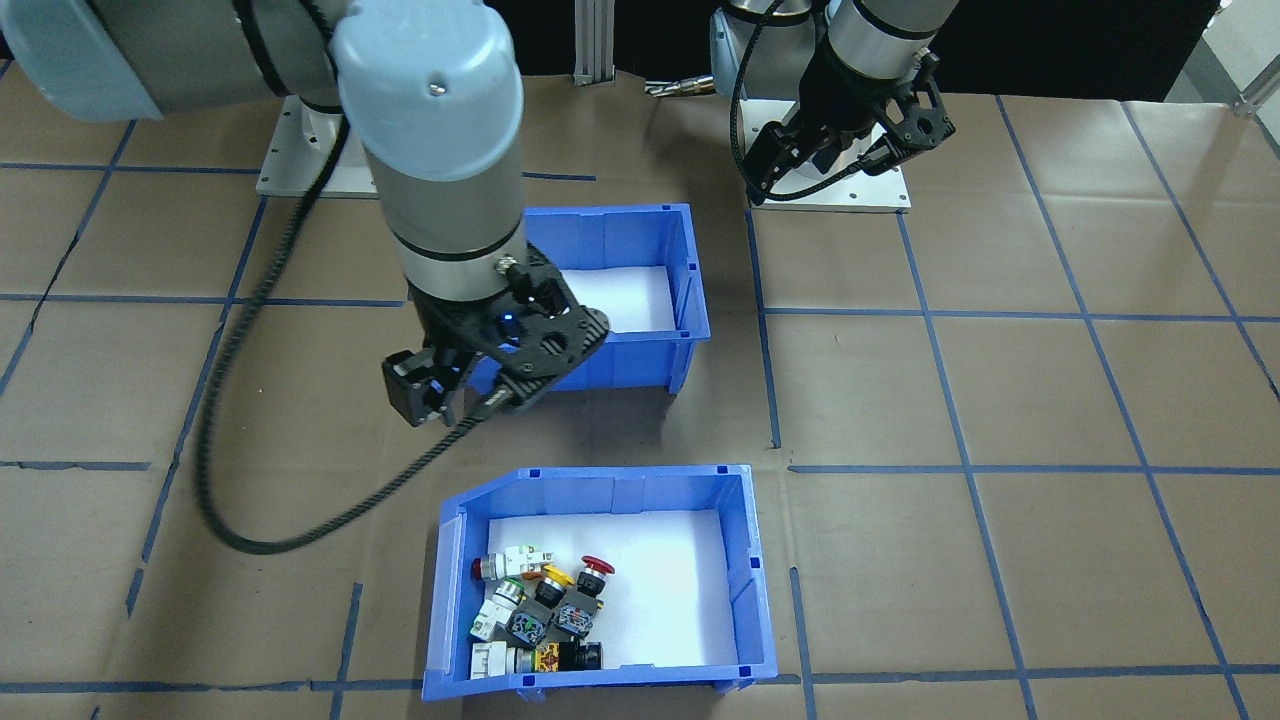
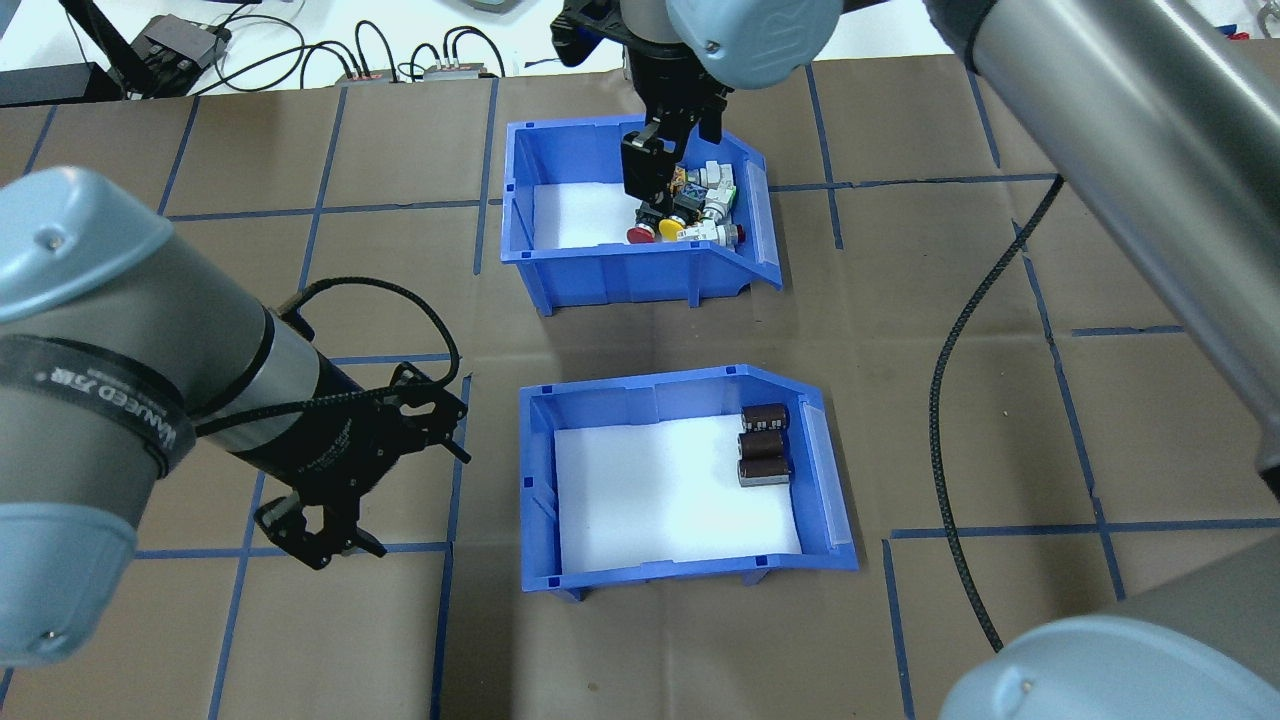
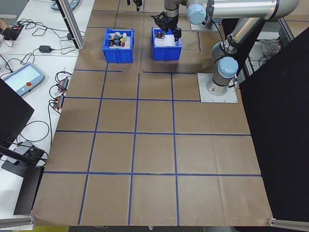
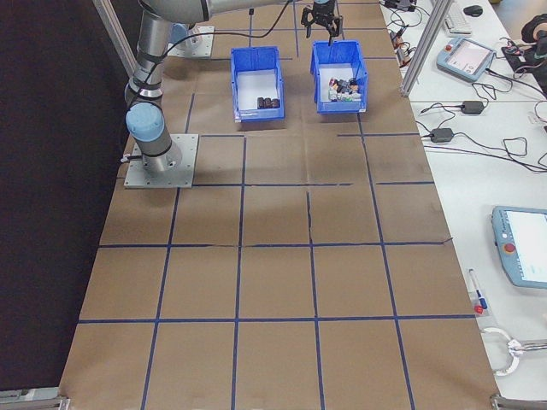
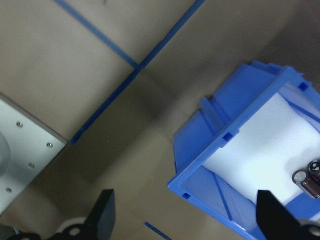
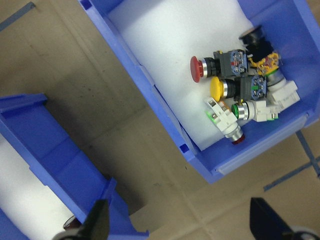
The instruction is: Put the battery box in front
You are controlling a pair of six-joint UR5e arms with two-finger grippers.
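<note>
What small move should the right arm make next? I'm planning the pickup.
Probably move the open right gripper onto a wall of the battery box: it hovers over the switch bin, gripping nothing, while that bin sits in front.

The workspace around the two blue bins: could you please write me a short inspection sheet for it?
Surface: table covered in brown paper with a blue tape grid.
Job's things: battery box sits nearer the robot, three dark cylinders at its open-front end.
Clutter: switch bin farther from the robot, push-button switches inside.
Grippers: left gripper open, empty, beside the battery box; right gripper open, empty, over the switch bin.
Cables: black hose hangs from the right arm; more cables beyond the far edge.
Surroundings: side bench with pendants in the right-side view.
</note>
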